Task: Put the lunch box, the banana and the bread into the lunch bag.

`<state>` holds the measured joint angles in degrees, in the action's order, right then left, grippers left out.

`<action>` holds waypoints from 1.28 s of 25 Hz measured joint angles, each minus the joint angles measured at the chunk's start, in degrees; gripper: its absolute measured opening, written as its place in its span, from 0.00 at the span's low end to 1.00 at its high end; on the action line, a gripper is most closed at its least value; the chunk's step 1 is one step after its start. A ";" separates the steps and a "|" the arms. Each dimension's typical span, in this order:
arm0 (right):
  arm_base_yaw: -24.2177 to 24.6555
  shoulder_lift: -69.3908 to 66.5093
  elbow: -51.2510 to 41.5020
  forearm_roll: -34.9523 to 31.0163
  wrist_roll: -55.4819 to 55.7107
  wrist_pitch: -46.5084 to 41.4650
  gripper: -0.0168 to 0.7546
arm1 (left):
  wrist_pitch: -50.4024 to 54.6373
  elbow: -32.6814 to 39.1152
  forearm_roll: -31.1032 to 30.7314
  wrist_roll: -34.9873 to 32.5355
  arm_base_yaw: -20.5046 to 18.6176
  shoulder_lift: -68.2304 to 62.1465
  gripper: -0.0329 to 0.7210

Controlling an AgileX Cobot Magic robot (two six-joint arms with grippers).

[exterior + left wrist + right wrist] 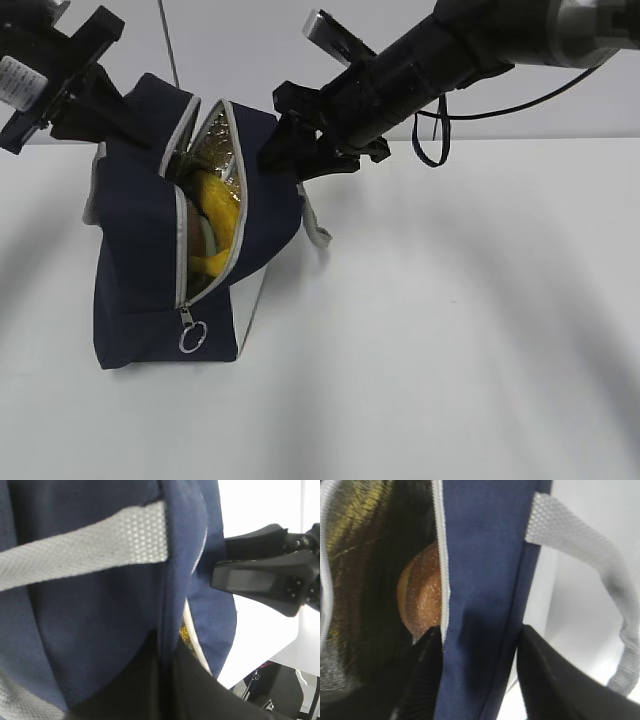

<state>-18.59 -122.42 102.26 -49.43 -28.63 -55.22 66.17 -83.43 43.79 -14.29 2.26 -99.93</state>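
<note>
The navy lunch bag [135, 260] stands tilted on the white table with its zipper open. The yellow banana [222, 215] shows in the opening. The brown bread [422, 605] lies inside against the foil lining. The lunch box is hidden. My left gripper [125, 125] is shut on the bag's left top edge, and its jaws pinch navy fabric in the left wrist view [167, 650]. My right gripper [290, 155] straddles the bag's right wall [480, 555], one finger inside and one outside. Its jaws stand well apart [480, 635], with a sliver of light beside the outer finger.
The zipper's ring pull [192, 337] hangs at the bag's low front end. A grey strap [318, 225] droops off the bag's right side. The right gripper's fingers [260, 580] show in the left wrist view. White table [450, 330] spreads to the right and front.
</note>
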 joint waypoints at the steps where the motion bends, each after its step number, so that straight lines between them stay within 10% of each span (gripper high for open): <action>1: 0.00 -0.10 0.00 -1.14 -0.33 0.00 0.48 | 0.00 0.00 0.00 0.00 0.00 0.00 0.04; 9: 0.00 -0.10 0.00 -2.60 -2.15 0.00 0.03 | 0.06 0.00 0.00 0.00 0.00 0.00 0.04; 19: 0.00 0.87 0.74 -0.98 -2.59 -1.32 0.02 | 0.32 0.00 2.07 -1.74 0.85 0.00 0.04; 32: 0.00 14.31 5.03 17.60 5.44 -8.82 0.01 | -3.87 -1.76 12.84 -4.49 8.13 -0.41 0.04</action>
<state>-18.59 -108.11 107.29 -31.83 -23.19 -64.04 62.30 -85.19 56.64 -18.78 10.39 -100.34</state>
